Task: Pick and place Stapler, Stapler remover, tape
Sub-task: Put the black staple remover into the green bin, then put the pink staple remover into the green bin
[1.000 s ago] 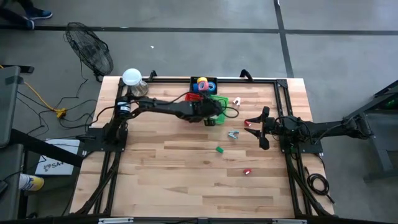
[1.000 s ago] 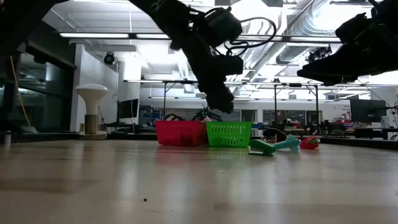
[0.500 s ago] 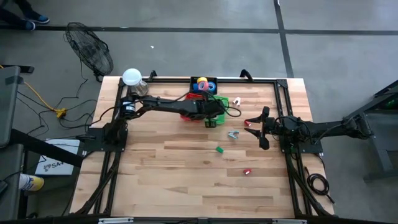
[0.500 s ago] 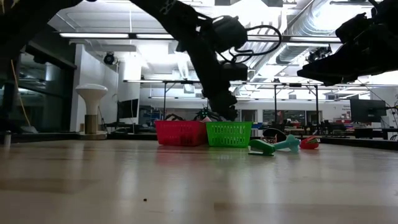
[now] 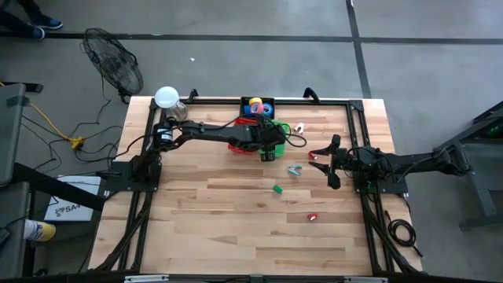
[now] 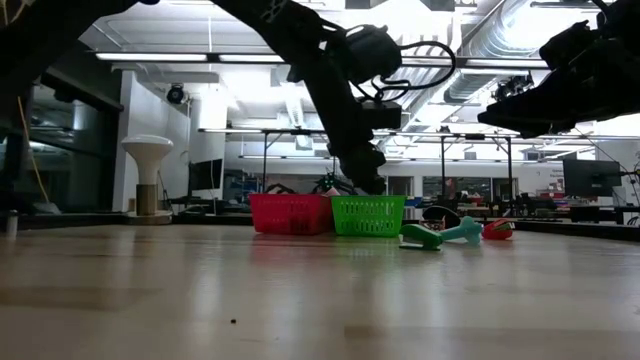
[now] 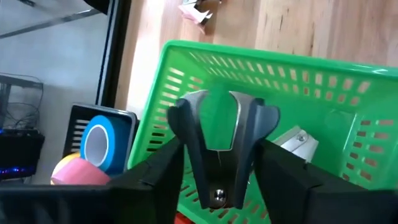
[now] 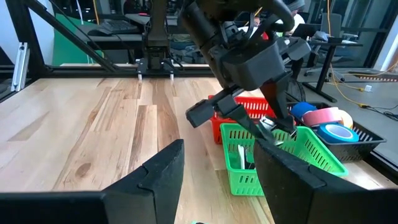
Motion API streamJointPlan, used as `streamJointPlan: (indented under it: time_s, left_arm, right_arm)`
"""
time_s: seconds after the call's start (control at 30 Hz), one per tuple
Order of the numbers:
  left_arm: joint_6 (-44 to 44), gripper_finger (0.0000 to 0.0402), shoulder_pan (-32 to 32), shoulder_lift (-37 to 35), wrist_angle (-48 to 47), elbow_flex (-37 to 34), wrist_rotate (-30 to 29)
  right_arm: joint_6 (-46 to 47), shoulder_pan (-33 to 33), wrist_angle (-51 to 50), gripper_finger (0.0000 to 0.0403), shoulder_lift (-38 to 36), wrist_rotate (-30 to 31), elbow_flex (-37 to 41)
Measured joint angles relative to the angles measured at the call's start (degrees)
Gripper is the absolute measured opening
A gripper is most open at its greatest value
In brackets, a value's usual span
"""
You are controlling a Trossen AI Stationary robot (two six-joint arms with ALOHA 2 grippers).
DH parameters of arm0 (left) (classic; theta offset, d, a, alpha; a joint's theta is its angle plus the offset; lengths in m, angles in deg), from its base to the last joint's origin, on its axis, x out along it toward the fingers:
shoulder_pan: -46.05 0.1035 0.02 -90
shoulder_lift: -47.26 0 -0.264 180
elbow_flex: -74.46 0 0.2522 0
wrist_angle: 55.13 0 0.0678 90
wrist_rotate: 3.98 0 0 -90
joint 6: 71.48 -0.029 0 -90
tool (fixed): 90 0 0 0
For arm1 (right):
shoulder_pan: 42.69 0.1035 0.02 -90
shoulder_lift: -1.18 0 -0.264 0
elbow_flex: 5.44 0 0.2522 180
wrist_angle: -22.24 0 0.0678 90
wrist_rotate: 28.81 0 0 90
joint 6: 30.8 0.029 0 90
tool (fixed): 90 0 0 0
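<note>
Two staple removers show at the green basket (image 7: 323, 81) in the left wrist view: a grey one (image 7: 297, 142) lies inside, and a dark claw-shaped staple remover (image 7: 217, 134) hangs over the opening at the left gripper (image 7: 219, 155).

**Progress**
- The tape (image 5: 258, 108) rolls sit together in a black tray at the upper centre of the high view, just behind the baskets. This part looks finished.
- The stapler cannot be made out in any view.
- Several small pieces lie loose on the table (image 5: 236, 220) right of centre in the high view: a grey claw (image 5: 295, 169), a green piece (image 5: 277, 189) and a red piece (image 5: 312, 217). Judged from this, sorting is partly done, with more pick-ups left.

**Arm pose**
- Left arm: stretched from the left edge across the upper centre of the high view, wrist tipped down over the green basket. Its fingers flank the dark remover closely; whether they clamp it or have let go cannot be told.
- Right arm: waits at the right of the table. The right gripper (image 5: 333, 163) hangs above the surface, fingers apart and empty, facing the baskets.
</note>
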Motion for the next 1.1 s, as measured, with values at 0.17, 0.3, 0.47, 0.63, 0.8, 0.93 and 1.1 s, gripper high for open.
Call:
streamJointPlan:
  time_s: [0.17, 0.3, 0.47, 0.63, 0.8, 0.93, 1.1]
  left_arm:
    - [0.0, 0.0216, 0.0, -0.02, -0.12, 0.0, 0.03]
    - [0.0, 0.0231, 0.0, -0.02, -0.18, 0.0, 0.01]
    - [-0.02, 0.0234, 0.0, -0.02, -0.2, 0.0, 0.01]
    - [-0.22, 0.0234, 0.0, -0.04, -0.74, -0.02, 0.42]
    - [1.35, 0.0234, 0.0, -0.74, -2.83, -0.17, 4.91]
    - [1.85, 0.0234, -0.11, -1.87, -3.46, -0.6, 11.0]
    - [1.43, 0.0234, -0.42, -6.63, 1.91, -8.2, 14.2]
  right_arm:
    - [0.0, -0.02, 0.0, 0.0185, 0.0, 0.0, 0.01]
    - [0.0, 0.0, 0.0, 0.0185, 0.0, 0.0, 0.01]
    - [0.01, -0.01, 0.0, 0.0185, 0.0, 0.0, 0.02]
    - [0.02, -0.02, 0.0, 0.0185, 0.0, 0.0, 0.0]
    - [0.0, -0.01, 0.0, 0.0185, 0.0, 0.0, 0.02]
    - [0.02, 0.0, 0.0, 0.0185, 0.0, 0.0, 0.02]
    - [0.0, 0.0, -0.05, 0.0185, 0.0, 0.0, 0.02]
